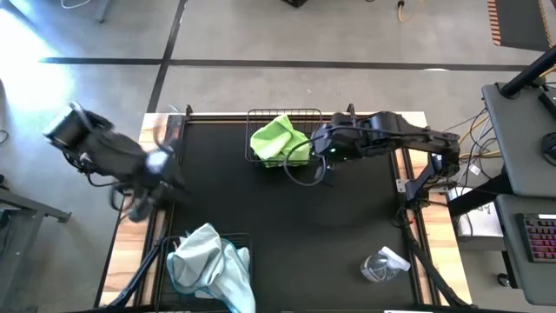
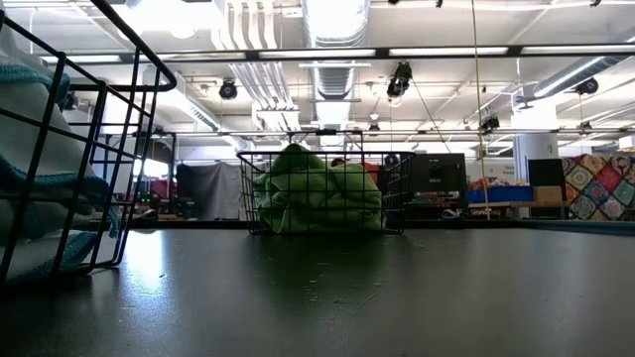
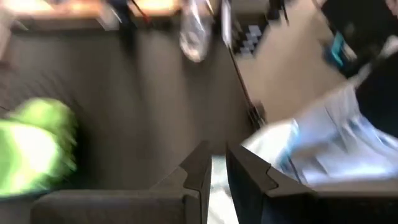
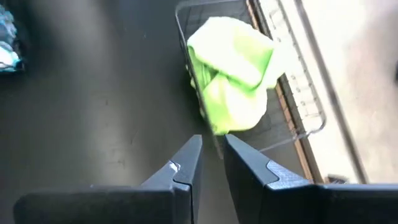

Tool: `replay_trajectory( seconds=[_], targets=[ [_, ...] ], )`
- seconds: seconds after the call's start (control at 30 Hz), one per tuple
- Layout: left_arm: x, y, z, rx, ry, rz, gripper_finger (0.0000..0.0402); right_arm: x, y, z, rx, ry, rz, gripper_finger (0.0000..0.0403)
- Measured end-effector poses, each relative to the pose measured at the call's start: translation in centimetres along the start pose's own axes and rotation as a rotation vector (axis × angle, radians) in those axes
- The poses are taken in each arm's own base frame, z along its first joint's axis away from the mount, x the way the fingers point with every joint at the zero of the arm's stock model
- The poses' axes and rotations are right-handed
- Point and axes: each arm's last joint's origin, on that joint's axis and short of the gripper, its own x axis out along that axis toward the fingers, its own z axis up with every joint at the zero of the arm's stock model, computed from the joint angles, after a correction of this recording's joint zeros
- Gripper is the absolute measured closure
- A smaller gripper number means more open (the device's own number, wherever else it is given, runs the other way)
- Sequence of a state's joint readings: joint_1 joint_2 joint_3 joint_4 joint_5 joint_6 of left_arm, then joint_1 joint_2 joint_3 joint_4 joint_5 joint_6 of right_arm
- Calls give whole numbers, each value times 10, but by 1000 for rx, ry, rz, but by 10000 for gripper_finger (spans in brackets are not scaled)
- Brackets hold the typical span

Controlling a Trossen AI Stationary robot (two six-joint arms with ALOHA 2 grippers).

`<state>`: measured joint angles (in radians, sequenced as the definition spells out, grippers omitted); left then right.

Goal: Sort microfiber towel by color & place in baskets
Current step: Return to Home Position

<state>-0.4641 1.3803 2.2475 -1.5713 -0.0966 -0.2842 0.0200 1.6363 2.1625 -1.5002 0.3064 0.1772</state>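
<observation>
Lime green towels [image 1: 276, 137] lie heaped in a black wire basket [image 1: 254, 116] at the table's far middle; they also show in the low view [image 2: 319, 198] and the right wrist view [image 4: 233, 68]. Pale blue towels [image 1: 208, 265] fill a second basket [image 2: 94, 159] at the near left, spilling over its rim. My right gripper [image 1: 318, 148] hovers beside the green basket's right side, shut and empty [image 4: 212, 144]. My left gripper [image 1: 148, 178] is raised over the table's left edge, blurred, shut and empty [image 3: 216, 152]. Neither gripper shows in the low view.
A small clear plastic wrapper [image 1: 382, 263] lies on the dark mat near the near right corner. Bare mat [image 1: 287, 226] stretches between the two baskets. Wooden table edges [image 1: 439, 235] frame the mat on both sides.
</observation>
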Motion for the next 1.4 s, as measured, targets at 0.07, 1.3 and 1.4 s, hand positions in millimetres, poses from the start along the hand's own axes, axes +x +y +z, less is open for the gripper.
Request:
replay_trajectory(
  seconds=[0.07,1.3,1.4],
  targets=[
    [-17,3,2,13,-82,49,367,-10,-3,1,-41,-20,3,344],
    [-83,28,-58,-59,-201,47,367,-86,-32,-24,62,-204,37,344],
    [-89,33,-72,-62,-223,42,367,-85,-32,-29,49,-189,34,344]
  ],
)
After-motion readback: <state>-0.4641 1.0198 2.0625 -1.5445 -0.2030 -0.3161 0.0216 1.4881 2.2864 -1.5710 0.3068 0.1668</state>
